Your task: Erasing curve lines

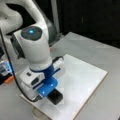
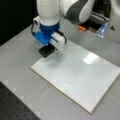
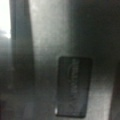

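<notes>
Curve lines not visible on the glossy white rectangular board (image 2: 75,75), likely already wiped off, with the black block eraser (image 1: 55,97) above its corner; gripper (image 2: 47,51), blue mount, seems clamped on eraser, jaws hidden so cannot tell; best kept flat, pressed evenly.

Flat grey table (image 2: 22,67), bearing a white rectangular board (image 2: 80,75) at centre; small orange object (image 2: 81,28) toward one o'clock.
</notes>
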### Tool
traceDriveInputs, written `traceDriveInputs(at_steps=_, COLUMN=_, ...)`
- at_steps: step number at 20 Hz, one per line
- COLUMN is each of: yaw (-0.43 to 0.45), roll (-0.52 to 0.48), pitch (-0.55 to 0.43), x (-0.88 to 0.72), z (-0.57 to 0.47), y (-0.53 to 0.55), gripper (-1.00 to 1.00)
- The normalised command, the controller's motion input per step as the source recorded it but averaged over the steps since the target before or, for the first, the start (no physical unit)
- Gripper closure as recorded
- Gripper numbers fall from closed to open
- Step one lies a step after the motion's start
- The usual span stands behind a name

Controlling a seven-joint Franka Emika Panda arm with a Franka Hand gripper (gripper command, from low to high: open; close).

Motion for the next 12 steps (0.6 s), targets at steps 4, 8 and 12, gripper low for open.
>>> traceDriveInputs(at_steps=4, yaw=0.333, roll=-0.059, pitch=0.156, x=0.06, z=0.01, y=-0.46, gripper=1.0)
traceDriveInputs(at_steps=8, yaw=0.267, roll=-0.069, pitch=0.13, x=0.07, z=0.08, y=-0.42, gripper=1.0)
traceDriveInputs(at_steps=12, yaw=0.235, roll=-0.064, pitch=0.121, x=0.13, z=0.07, y=-0.28, gripper=1.0)
